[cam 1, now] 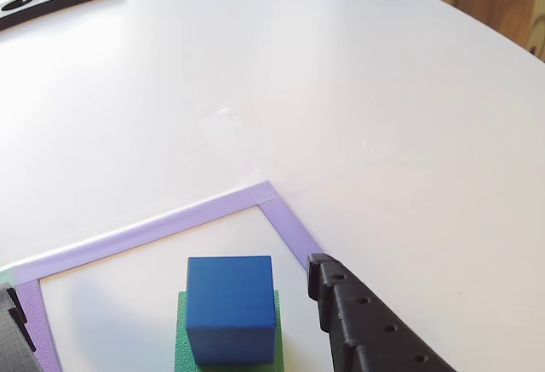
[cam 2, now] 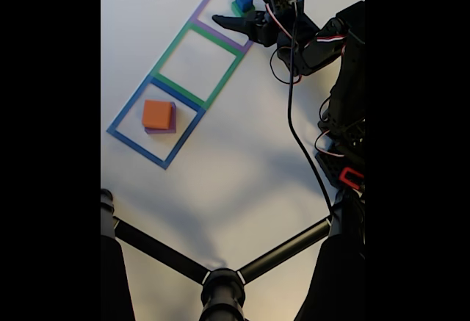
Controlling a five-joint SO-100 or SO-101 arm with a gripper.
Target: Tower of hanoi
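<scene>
The gripper [cam 2: 236,9] is open, its fingers spread on both sides of the blue cube [cam 1: 230,308]. That cube sits on the green cube [cam 1: 182,338] inside the purple tape square [cam 1: 170,223] on the white bench [cam 1: 358,91]. The orange block [cam 2: 156,114] rests on the purple slab [cam 2: 172,119] in the blue tape square [cam 2: 126,112]. If a finger bumps the blue cube, both cubes might slide or tip. No words can be read anywhere.
</scene>
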